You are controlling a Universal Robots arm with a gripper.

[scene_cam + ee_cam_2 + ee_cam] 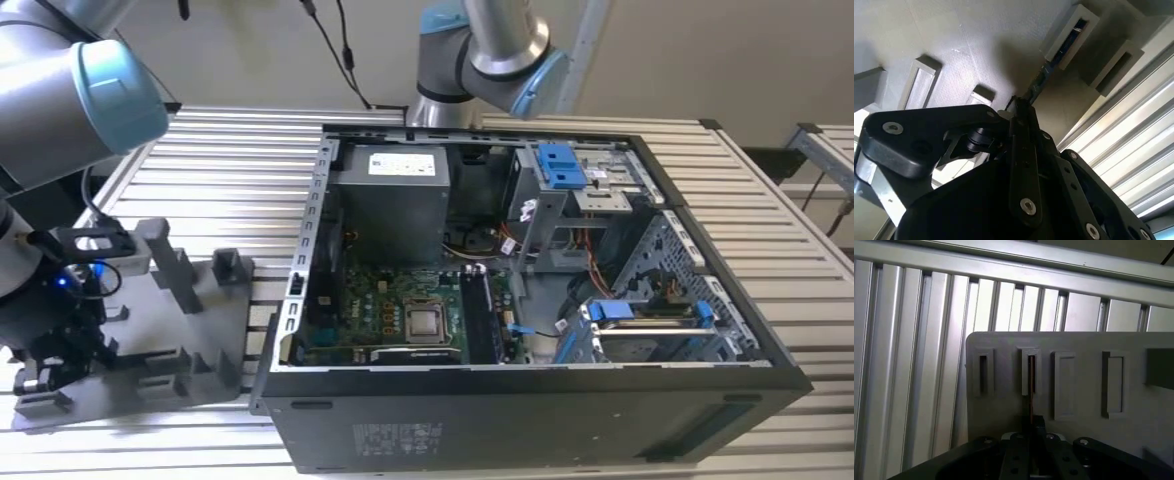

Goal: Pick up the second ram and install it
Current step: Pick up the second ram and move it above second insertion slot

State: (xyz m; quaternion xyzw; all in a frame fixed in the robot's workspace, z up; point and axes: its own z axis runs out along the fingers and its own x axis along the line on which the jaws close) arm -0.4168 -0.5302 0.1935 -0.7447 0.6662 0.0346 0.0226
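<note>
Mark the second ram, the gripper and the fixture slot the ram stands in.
second ram (1031, 400): first wrist view, thin edge between slot and gripper.
gripper (1036, 421): first wrist view, midway between fingertips closed on the ram.
fixture slot (1024, 372): first wrist view, grey rim beside the ram.

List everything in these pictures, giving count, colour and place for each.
Table: one, silver, slatted, under everything.
Computer case: one, black, side open, middle of the table.
Motherboard: one, green, on the floor of the case.
Power supply: one, grey, at the far end of the case.
Fixture tray: one, grey with raised slots and posts, at the exterior view's left of the case.
Second ram: one, dark, thin, its far end at a slot of the tray.
Arm joints: two, grey with blue caps, one at the exterior view's left, one behind the case.
Gripper: one, black, over the tray, fingers shut on the ram.
</note>
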